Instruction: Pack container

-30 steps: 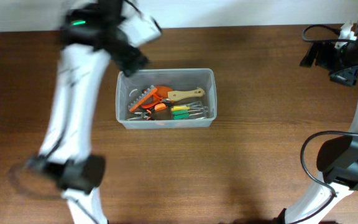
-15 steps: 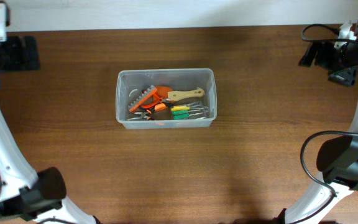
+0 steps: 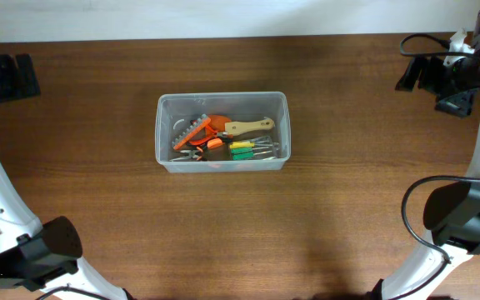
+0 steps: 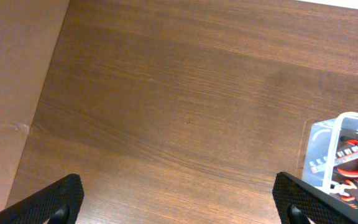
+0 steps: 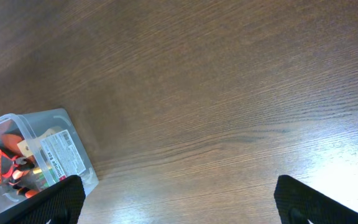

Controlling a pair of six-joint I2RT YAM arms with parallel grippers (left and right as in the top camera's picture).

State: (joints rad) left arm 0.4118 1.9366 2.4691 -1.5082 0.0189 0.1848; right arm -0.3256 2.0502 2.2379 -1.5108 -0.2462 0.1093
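Observation:
The clear plastic container (image 3: 165, 133) stands in the middle of the wooden table. It holds several hand tools, among them an orange tool (image 3: 198, 131), a wooden-handled tool (image 3: 248, 127) and green and yellow screwdrivers (image 3: 242, 150). The container also shows at the right edge of the left wrist view (image 4: 324, 143) and at the lower left of the right wrist view (image 5: 73, 155). My left gripper (image 4: 180, 205) is open and empty at the far left back of the table (image 3: 11, 77). My right gripper (image 5: 182, 208) is open and empty at the far right back (image 3: 440, 79).
The table's left edge and a brown floor (image 4: 11, 93) show in the left wrist view. Black cables (image 3: 427, 42) run by the right arm. A pale wall strip (image 3: 240, 17) borders the table's far edge.
My left arm has swung away from over the container to the far left back corner. The right arm has barely moved. The container's contents are unchanged.

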